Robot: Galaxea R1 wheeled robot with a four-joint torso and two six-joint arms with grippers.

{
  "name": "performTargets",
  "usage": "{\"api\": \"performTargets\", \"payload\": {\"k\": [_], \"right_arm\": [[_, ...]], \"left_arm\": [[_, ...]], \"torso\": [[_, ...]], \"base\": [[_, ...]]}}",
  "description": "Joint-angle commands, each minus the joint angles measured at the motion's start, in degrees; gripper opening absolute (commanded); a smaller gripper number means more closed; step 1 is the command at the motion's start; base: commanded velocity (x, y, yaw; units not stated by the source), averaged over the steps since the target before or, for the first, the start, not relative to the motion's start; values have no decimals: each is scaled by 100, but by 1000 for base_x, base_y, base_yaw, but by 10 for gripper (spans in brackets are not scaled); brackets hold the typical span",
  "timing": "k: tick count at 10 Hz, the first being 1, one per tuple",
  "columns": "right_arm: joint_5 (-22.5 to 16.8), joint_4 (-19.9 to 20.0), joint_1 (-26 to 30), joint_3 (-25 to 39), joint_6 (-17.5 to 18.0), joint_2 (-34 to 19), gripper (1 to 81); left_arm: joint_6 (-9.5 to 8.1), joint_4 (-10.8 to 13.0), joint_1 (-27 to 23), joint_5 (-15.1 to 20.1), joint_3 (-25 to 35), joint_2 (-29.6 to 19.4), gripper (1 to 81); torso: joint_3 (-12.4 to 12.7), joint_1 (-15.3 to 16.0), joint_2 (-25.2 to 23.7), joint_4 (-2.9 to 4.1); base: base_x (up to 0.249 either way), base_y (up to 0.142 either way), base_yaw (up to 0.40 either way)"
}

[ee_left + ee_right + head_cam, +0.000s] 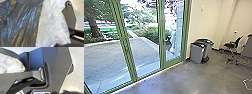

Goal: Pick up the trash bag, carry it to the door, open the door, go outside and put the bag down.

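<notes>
A jointed bar (25, 74) sits beside the right wrist's dark plate (56, 69)

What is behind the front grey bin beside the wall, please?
A second bin with a dark green top; the front bin hides part of its side.

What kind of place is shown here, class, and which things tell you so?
Probably a room in an office or school building, beside a paved yard: grey bins by the wall, an office chair, and green-framed glass doors facing paving and trees.
</notes>
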Motion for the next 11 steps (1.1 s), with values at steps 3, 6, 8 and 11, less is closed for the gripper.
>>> {"api": "performTargets", "payload": {"k": [3,6,8,11], "right_arm": [[-301,-27,209,16,-47,14,811],[-301,-27,209,16,-47,14,811],[-309,-27,226,16,-47,23,811],[-309,-27,226,7,-56,23,811]], "left_arm": [[13,9,-326,368,20,8,10],[22,9,-326,368,20,8,10],[22,-18,-335,377,20,-1,10],[13,8,-326,376,20,8,10]], "torso": [[0,0,0,0],[0,0,0,0],[0,0,0,0],[0,0,0,0]], "base": [[152,-74,0],[152,-44,0],[152,0,0],[152,0,0]]}}
